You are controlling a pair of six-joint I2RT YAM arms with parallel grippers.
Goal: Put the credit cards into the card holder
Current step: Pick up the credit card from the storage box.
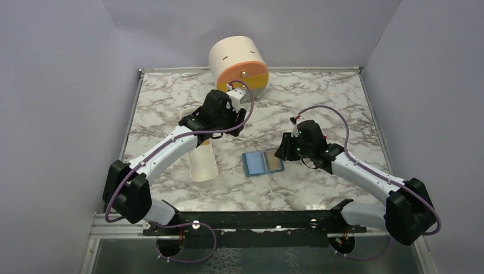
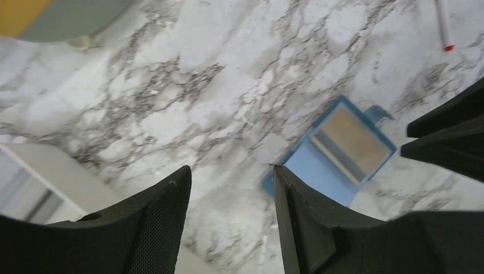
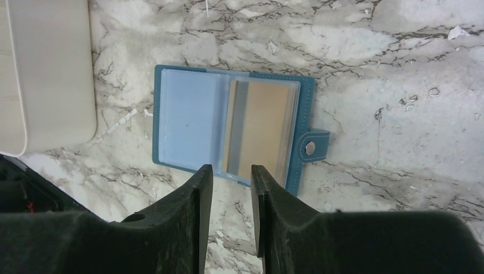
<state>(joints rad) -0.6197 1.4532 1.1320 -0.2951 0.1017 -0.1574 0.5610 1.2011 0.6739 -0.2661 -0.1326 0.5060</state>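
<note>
Blue square folding card holder (image 3: 188,120) lying open on your marble table (image 3: 399,85), gold grey-striped credit card (image 3: 265,128) sitting in its right sleeve, your right gripper (image 3: 231,171) hanging narrowly parted at the holder's edge beside that card, your left gripper (image 2: 231,177) gaping wider, marble showing around every holder edge

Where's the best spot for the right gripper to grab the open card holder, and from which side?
Probably the snap tab. The card holder lies flat and open, so its covers offer little to pinch, but the tab juts past the edge beside the gold card. Come in low from that side with the right gripper.
</note>
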